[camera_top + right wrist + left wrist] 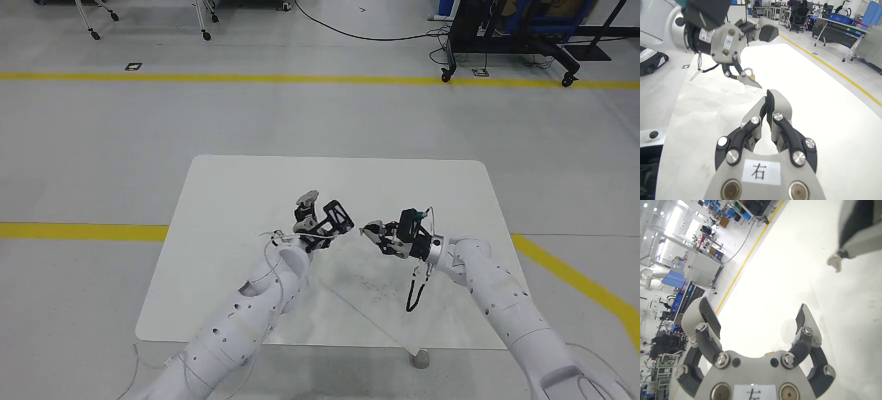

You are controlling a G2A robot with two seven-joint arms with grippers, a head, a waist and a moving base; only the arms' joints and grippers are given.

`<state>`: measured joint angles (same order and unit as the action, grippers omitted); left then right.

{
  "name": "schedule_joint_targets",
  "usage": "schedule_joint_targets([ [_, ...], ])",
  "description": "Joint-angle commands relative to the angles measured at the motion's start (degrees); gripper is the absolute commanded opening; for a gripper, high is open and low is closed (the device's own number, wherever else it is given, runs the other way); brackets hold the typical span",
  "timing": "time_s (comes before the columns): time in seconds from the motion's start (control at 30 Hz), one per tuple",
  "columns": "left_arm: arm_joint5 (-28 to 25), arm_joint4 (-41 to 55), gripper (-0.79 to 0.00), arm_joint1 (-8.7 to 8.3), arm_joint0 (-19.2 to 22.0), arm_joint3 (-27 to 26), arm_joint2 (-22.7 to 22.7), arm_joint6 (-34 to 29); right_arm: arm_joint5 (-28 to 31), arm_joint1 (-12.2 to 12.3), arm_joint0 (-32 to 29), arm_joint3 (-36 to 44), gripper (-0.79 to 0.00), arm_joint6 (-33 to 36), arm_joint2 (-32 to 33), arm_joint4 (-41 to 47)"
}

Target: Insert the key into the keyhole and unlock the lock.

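From above: find the left end effector over the middle of the white bench, with fingers spread wide and gripping nothing. Find the right end effector just beside it at 3 o'clock, near but not touching. Past the bench at 12 o'clock, note a yellow line across the grey floor.

From the left wrist: see two ribbed pads standing well apart over bare bench, with nothing between them. Farther off, see the pale key held in the fingertips of the right end effector above the surface.

From the right wrist: see both fingers pressed together; the thin key sits pinched there. Ahead, meet the open left end effector, clear of the bench. Just behind its lower finger, spot a small brass padlock, low against the bench, partly hidden, shackle arching upward.
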<state>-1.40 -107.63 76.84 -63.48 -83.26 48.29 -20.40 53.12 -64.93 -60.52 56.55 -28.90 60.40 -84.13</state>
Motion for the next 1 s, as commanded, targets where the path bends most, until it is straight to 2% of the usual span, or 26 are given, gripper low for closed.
schedule_joint_targets([
  [0.0, 0.8, 0.8, 0.000, -0.65, -1.2, -2.8, 3.6, 0.8, 0.3, 0.1, 0.0, 0.8, -0.785, 0.3, 0.1, 0.1],
  [0.17, -0.4, 4.7, 0.000, -2.56, -6.8, -11.0, 13.8, 4.5, 2.9, 0.4, -0.3, 3.9, -0.785, 1.3, 0.2, 0.9],
  [0.27, -0.5, 5.5, 0.000, -3.55, -10.2, -13.1, 19.6, 7.6, 2.9, 0.4, -0.3, 3.9, -0.785, 1.3, 0.2, 0.9],
  [0.5, -0.5, 5.5, 0.000, -3.55, -10.2, -13.1, 19.6, 7.6, 2.8, 0.3, -0.5, 4.0, -0.785, 1.2, 0.2, 1.3],
  [0.57, -0.5, 5.5, 0.000, -3.55, -10.2, -13.1, 19.6, 7.6, 3.5, 0.1, -1.3, 4.2, -0.785, 1.4, 0.3, 5.6],
  [0.6, 0.4, 8.1, 0.000, -3.38, -10.4, -14.8, 19.8, 10.2, 4.0, -0.1, -1.5, 4.3, -0.785, 1.5, 0.4, 8.5],
  [0.63, -1.2, 15.8, 0.000, -3.10, -11.5, -16.0, 19.8, 13.7, 4.9, -0.4, -1.9, 4.2, -0.785, 1.4, 0.1, 12.3],
  [0.67, -3.1, 18.9, 0.000, -3.18, -11.7, -15.9, 20.9, 15.4, 4.9, -0.6, -2.1, 4.2, -0.785, 2.1, -0.4, 15.8],
  [0.73, -4.3, 21.9, 0.000, -3.23, -11.9, -16.0, 22.2, 16.7, 4.9, -1.0, -2.5, 4.5, -0.785, 4.0, -2.0, 23.6],
  [0.8, -6.8, 34.2, 0.000, -2.86, -12.4, -15.5, 23.5, 18.0, 4.9, -1.2, -2.7, 5.0, -0.785, 5.8, -3.3, 32.3],
  [0.9, -11.7, 49.2, 0.000, -2.66, -12.5, -12.5, 25.9, 17.4, 4.9, -1.2, -2.8, 6.0, -0.785, 8.9, -4.6, 44.9],
  [0.97, -19.2, 55.2, 0.000, -2.90, -11.4, -10.3, 26.0, 12.0, 4.9, -1.1, -2.8, 6.7, -0.785, 9.8, -5.0, 52.9],
])
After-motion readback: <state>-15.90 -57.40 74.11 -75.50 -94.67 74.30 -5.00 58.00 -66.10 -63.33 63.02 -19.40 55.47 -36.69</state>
